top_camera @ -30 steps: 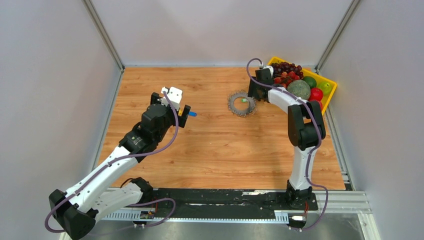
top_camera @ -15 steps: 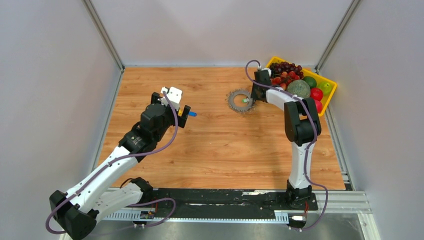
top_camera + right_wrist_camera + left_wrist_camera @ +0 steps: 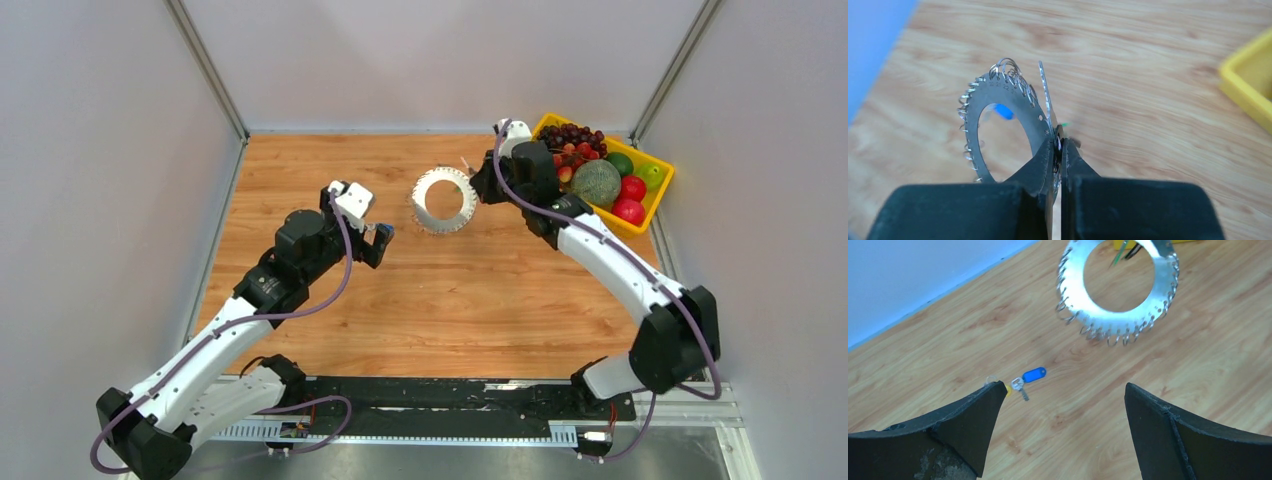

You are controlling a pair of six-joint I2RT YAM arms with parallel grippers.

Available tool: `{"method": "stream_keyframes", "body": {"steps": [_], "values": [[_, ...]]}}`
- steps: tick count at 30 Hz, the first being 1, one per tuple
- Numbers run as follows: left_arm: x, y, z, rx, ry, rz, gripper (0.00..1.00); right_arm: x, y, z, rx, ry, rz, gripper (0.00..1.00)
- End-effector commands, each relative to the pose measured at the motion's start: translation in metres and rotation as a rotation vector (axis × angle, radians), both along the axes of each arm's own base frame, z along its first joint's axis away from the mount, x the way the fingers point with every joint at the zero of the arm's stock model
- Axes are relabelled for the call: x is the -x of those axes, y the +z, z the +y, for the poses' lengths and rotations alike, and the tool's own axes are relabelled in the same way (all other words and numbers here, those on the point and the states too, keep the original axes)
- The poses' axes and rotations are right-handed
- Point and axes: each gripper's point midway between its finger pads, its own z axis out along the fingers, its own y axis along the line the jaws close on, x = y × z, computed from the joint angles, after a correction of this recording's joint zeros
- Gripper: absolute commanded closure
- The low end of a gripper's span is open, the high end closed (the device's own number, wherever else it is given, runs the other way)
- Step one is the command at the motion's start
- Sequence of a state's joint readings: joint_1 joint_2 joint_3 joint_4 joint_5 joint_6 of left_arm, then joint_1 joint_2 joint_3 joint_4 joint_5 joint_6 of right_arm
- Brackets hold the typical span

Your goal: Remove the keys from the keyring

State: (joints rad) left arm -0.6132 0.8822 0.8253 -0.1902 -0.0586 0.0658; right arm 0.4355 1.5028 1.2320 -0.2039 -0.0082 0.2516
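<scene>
Right wrist: keyring (image 3: 1020, 117) upright between closed jaws.

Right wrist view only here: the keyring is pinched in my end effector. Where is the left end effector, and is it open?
Observer: The left end effector is open and pointed toward the keyring, not touching it.
Operator: I see a blue blur through the hole. What is it?
Observer: A blue-tagged key, lying loose on the table below the left end effector.
Operator: And the yellow edge on my right?
Observer: A tray full of fruit, at the table's far right corner.
</scene>
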Motion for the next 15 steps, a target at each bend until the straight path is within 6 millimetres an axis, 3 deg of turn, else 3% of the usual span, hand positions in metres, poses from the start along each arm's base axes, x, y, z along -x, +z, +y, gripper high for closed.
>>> {"method": "stream_keyframes", "body": {"steps": [1,6,8,15], "values": [[0.019,0.019,-0.029,0.068,-0.204,-0.052,0.0,0.047,0.052,0.044,-0.141,0.206,-0.1,1.0],[0.025,0.022,-0.033,0.074,-0.257,-0.102,0.0,0.093,0.094,0.062,-0.241,0.371,-0.176,1.0],[0.024,0.027,-0.029,0.088,-0.23,-0.129,0.0,0.106,0.102,0.065,-0.25,0.419,-0.207,1.0],[0.025,0.04,-0.014,0.181,-0.152,-0.15,0.0,0.136,0.092,0.068,-0.231,0.549,-0.251,1.0]]}}
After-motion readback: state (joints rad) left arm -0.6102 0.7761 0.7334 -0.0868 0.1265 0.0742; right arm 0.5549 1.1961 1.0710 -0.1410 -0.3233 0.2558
